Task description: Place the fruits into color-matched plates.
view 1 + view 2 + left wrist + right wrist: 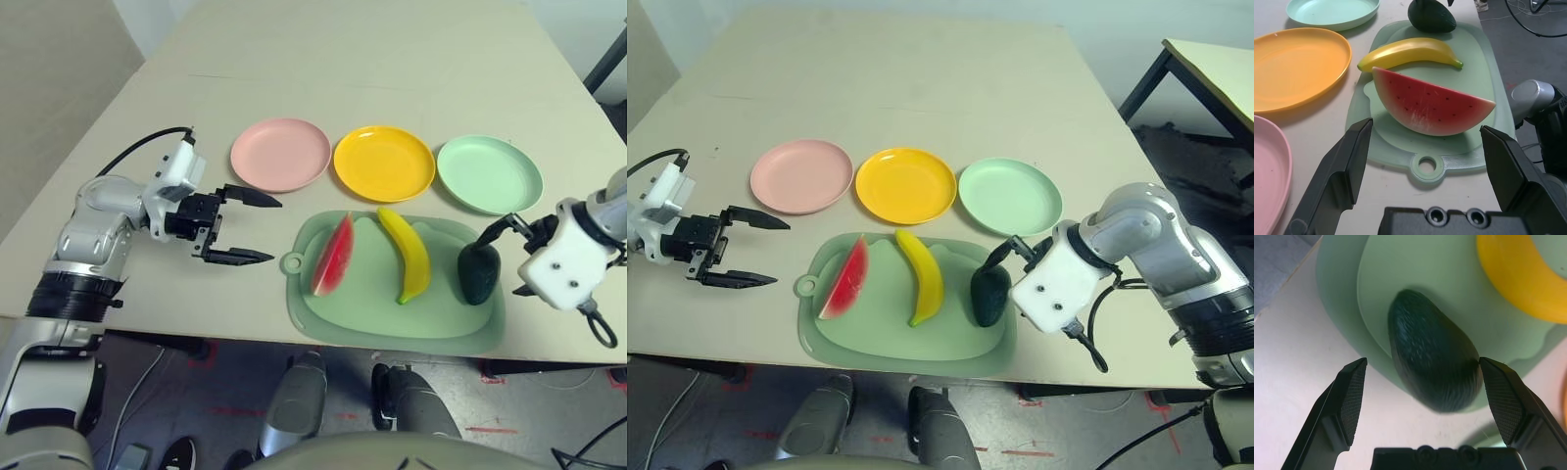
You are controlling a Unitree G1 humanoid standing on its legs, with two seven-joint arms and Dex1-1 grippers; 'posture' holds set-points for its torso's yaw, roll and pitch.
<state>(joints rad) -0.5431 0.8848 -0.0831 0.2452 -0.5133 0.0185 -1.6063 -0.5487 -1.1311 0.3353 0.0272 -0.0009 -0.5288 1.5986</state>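
Everything on that table seemed to sort itself around the sage-green cutting board (pixel 392 328). From where I stood, the three fruits all lay on it: the watermelon wedge (pixel 334 256) toward the board's ring-tab end, the banana (pixel 408 257) in the middle, curving beside the wedge without touching it, and the dark avocado (pixel 478 272) toward the end opposite the tab.

Past the board's far edge, on the bare tabletop (pixel 323 88), the plates made a row. The pink plate (pixel 281 155) sat beyond the tab end, the yellow plate (pixel 384 164) beyond the middle, and the mint plate (pixel 490 174) beyond the avocado's end. All three were empty.

The left gripper (pixel 259 227) hung off the tab end of the board, its jaws spread wide with nothing between them, pointing across toward the watermelon wedge. The right gripper (pixel 1423 363) was over at the board's other end, right at the avocado. Its jaws stood wide too, with one finger right up against the avocado's side, or so near that I couldn't tell whether it touched, and the other well clear of it. The avocado wasn't clamped; it lay on the board.
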